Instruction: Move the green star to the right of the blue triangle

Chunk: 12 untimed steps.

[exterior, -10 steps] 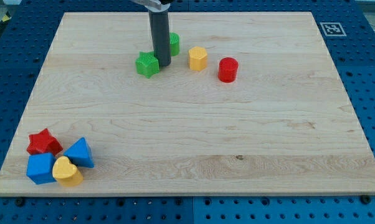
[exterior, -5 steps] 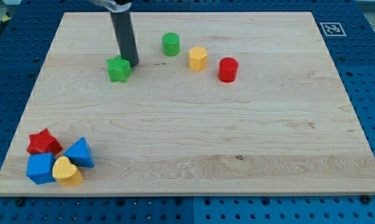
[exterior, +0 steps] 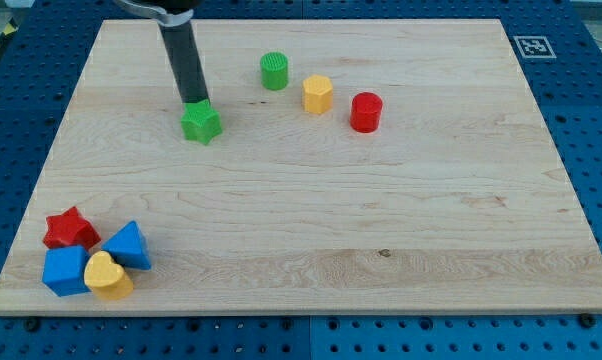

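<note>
The green star [exterior: 201,123] lies on the wooden board [exterior: 381,200] in the upper left part of the view. My tip [exterior: 195,102] stands right at the star's top edge, touching it. The blue triangle [exterior: 129,246] lies far below, near the view's bottom left corner, in a cluster with other blocks. The rod leans up toward the view's top left.
A red star [exterior: 69,229], a blue cube-like block [exterior: 65,270] and a yellow heart [exterior: 106,276] sit by the blue triangle. A green cylinder [exterior: 274,71], a yellow block [exterior: 318,94] and a red cylinder [exterior: 366,112] stand in a row at the upper middle.
My tip moved left away from the green cylinder, pushing the green star left, then came round to the star's top edge; the star has shifted slightly down and right.
</note>
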Each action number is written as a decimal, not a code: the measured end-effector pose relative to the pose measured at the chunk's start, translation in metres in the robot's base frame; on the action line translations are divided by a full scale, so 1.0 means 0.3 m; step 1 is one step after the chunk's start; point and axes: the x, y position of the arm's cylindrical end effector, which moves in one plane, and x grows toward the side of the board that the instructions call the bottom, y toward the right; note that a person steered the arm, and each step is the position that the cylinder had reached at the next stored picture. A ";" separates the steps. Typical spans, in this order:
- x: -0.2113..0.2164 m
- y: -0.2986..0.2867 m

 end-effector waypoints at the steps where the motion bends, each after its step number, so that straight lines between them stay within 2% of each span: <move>1: 0.041 0.033; 3: 0.134 0.099; 8: 0.145 0.084; 12: 0.269 0.084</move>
